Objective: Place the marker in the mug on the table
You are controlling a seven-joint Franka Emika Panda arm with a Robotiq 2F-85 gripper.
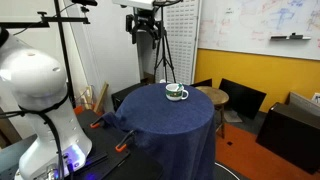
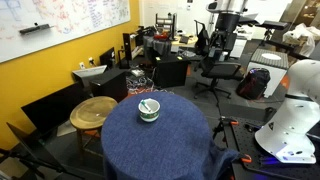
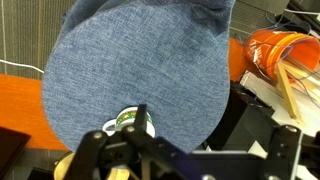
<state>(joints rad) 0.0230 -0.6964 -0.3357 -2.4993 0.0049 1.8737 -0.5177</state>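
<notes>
The marker [image 2: 148, 104] shows as a pale stick inside the mug [image 2: 148, 109], resting across its mouth. In the wrist view the marker cannot be made out with certainty.

The mug stands upright on the table [image 2: 160, 150], close to the tabletop edge that faces the stool [image 2: 93, 112] and well away from the opposite edge. In an exterior view the mug [image 1: 176, 93] sits near the far edge of the tabletop. In the wrist view the mug [image 3: 130, 122] lies near the lower edge of the tabletop, partly hidden by the gripper.

The gripper [image 3: 187, 150] has its fingers [image 3: 88, 148] spread wide. In both exterior views the gripper [image 1: 147, 28] [image 2: 222, 38] hangs high above and well apart from the table.

An orange bucket [image 3: 275, 50] stands beyond the upper right tabletop edge in the wrist view.
</notes>
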